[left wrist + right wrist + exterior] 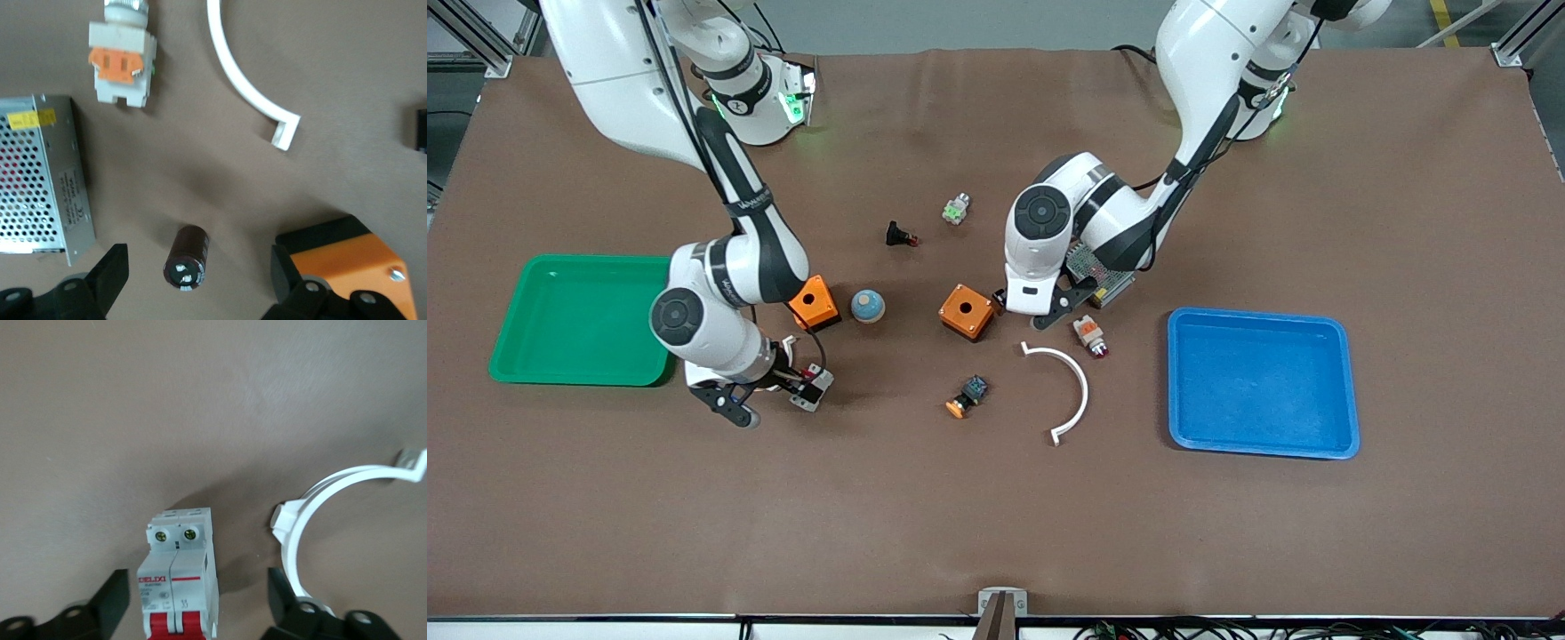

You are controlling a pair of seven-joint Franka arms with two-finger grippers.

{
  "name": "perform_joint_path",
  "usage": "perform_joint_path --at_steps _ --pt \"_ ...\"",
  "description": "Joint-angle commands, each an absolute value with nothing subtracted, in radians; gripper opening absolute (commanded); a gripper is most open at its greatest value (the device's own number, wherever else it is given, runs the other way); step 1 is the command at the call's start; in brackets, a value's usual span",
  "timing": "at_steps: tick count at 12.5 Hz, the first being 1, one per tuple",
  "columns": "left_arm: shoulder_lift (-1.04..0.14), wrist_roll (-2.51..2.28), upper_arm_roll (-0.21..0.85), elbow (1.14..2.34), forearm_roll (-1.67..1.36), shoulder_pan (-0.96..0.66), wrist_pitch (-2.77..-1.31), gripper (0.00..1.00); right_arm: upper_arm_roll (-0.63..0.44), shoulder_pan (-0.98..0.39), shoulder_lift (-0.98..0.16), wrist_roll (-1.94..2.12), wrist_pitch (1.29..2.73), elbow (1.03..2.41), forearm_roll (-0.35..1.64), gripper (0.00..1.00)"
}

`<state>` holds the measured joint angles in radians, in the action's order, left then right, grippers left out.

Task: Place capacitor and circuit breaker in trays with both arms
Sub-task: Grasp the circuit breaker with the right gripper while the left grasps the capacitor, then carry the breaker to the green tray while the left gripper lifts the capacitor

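Note:
The capacitor [187,257], a dark cylinder with a silvery end, lies on the brown table between the open fingers of my left gripper [198,277], which do not touch it. In the front view the left gripper [1036,311] hides it, beside an orange box [967,311]. The circuit breaker [179,580], white-grey with red levers, lies between the open fingers of my right gripper [193,600], untouched. In the front view the breaker [811,388] lies by the right gripper [774,391], nearer to the camera than the other orange box [814,302].
A green tray [578,356] sits at the right arm's end, a blue tray [1263,440] at the left arm's end. A perforated power supply [40,177], an indicator lamp [123,67] and a white arc [1063,382] lie near the left gripper. A white ring [300,527] lies beside the breaker.

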<state>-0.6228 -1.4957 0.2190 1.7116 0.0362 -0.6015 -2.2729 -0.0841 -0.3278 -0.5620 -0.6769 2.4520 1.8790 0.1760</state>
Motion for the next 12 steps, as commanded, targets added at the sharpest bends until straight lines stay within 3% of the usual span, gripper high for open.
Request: perform_joint_path --at_steps 1,3,5,6,9,12 --pt "-0.655 -1.561 0.213 1.713 0.052 -0.615 -2.301 0.84 -0.092 -0.337 -0.575 -0.69 2.445 1.859 0.196 0.46" --pt "-0.673 -1.563 0.213 1.713 0.052 -0.629 -2.301 0.8 -0.092 -0.341 -0.574 -0.69 2.445 1.859 0.196 0.19" --pt "-0.684 -1.563 0.215 1.715 0.051 -0.629 -2.328 0.75 -0.094 -0.33 -0.569 -0.69 2.431 1.849 0.196 0.05" --pt "-0.692 -1.566 0.215 1.713 0.049 -0.63 -2.336 0.74 -0.097 -0.325 -0.554 -0.681 2.422 1.85 0.196 0.05" --pt "-0.693 -1.571 0.215 1.727 0.048 -0.632 -2.342 0.7 -0.121 -0.243 -0.439 -0.57 2.149 1.81 0.167 0.04" --pt "-0.693 -1.571 0.215 1.744 0.046 -0.644 -2.342 0.64 -0.135 -0.12 -0.341 -0.286 1.976 1.819 0.15 0.04"
